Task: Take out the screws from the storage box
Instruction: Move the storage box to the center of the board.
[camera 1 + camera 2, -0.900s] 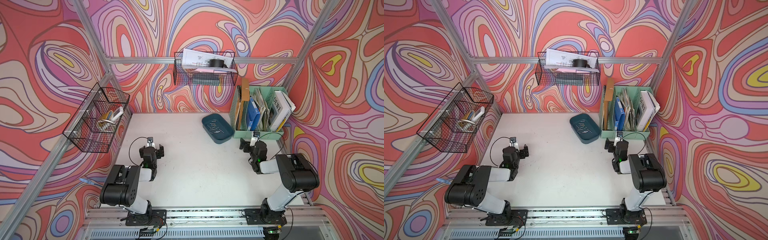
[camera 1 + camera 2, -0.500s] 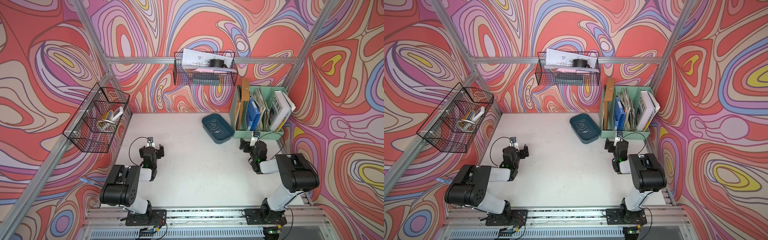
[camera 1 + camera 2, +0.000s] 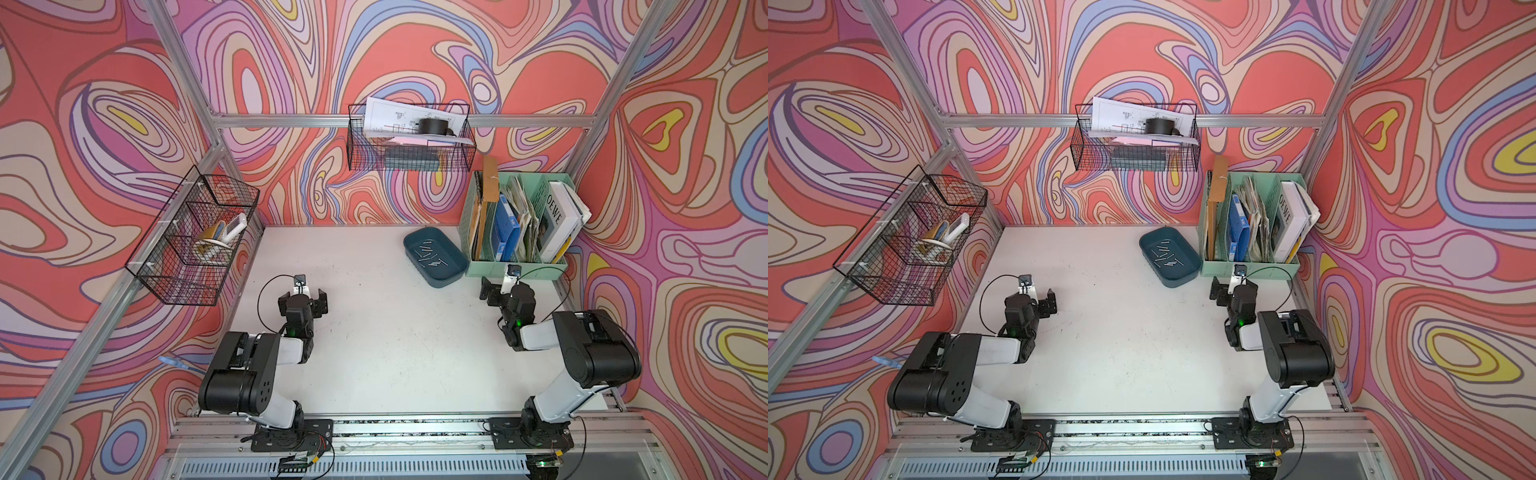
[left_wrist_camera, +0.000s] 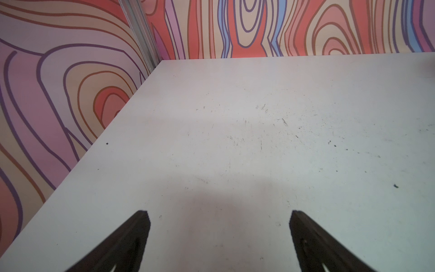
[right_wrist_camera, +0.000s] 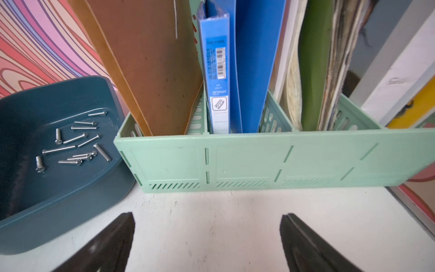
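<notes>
Since neither gripper has touched anything yet, I'd say I'm right at the start of this one: the reach for the first screw hasn't begun. My left gripper [image 4: 219, 219] is spread wide with nothing in it, sitting low over the bare table [image 3: 374, 357] at about 9 o'clock from the table's middle in a top view. My right gripper [image 5: 207, 221] is just as wide and just as empty, at roughly 3 o'clock, facing the mint green file organizer [image 5: 259, 162]. The storage box [image 3: 448, 279] sits at about 1 o'clock on the table, right up against the organizer's corner (can't tell if they actually touch). From my right gripper it's close by, around 10 o'clock. All the screws [image 5: 58, 149] lie loose on its floor, none out on the table. Count-wise: one box, one organizer, two black wire baskets [image 3: 174, 286] up on the walls, two grippers. I make it eleven screws, though a few overlap, so it could be twelve. Next move, I reckon, is the right arm's: swing over the rim, drop in, and close on one thin screw lying flat, which looks fiddly.
</notes>
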Controlling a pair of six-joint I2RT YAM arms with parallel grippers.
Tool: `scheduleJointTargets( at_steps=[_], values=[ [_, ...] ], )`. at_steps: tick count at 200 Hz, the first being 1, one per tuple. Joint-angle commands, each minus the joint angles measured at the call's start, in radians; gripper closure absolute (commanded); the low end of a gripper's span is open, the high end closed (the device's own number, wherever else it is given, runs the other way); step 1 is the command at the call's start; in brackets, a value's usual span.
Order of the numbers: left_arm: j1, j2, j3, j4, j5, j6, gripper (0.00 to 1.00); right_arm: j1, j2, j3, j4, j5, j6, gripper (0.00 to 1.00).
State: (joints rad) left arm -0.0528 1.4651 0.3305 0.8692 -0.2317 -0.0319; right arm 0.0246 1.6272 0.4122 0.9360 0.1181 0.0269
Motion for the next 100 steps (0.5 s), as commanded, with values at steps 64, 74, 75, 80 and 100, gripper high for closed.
scheduleJointTargets(
  at_steps=[64, 74, 75, 80, 100],
  values=[
    [0.002, -0.708, 0.102, -0.787, 0.047, -0.668, 0.01, -0.008, -0.376, 0.374, -1.254, 0.185, 0.547, 0.02],
    [0.003, -0.704, 0.119, -0.792, 0.146, -0.682, 0.01, -0.008, -0.417, 0.38, -1.303, 0.194, 0.608, 0.02],
    [0.003, -0.703, 0.123, -0.797, 0.153, -0.684, 0.01, -0.008, -0.417, 0.381, -1.309, 0.196, 0.614, 0.02],
    [0.002, -0.691, 0.147, -0.837, 0.179, -0.697, 0.02, -0.009, -0.438, 0.382, -1.33, 0.193, 0.64, 0.02],
    [0.002, -0.606, 0.305, -1.066, 0.249, -0.715, 0.02, -0.009, -0.52, 0.399, -1.385, 0.103, 0.658, 0.02]
  ],
)
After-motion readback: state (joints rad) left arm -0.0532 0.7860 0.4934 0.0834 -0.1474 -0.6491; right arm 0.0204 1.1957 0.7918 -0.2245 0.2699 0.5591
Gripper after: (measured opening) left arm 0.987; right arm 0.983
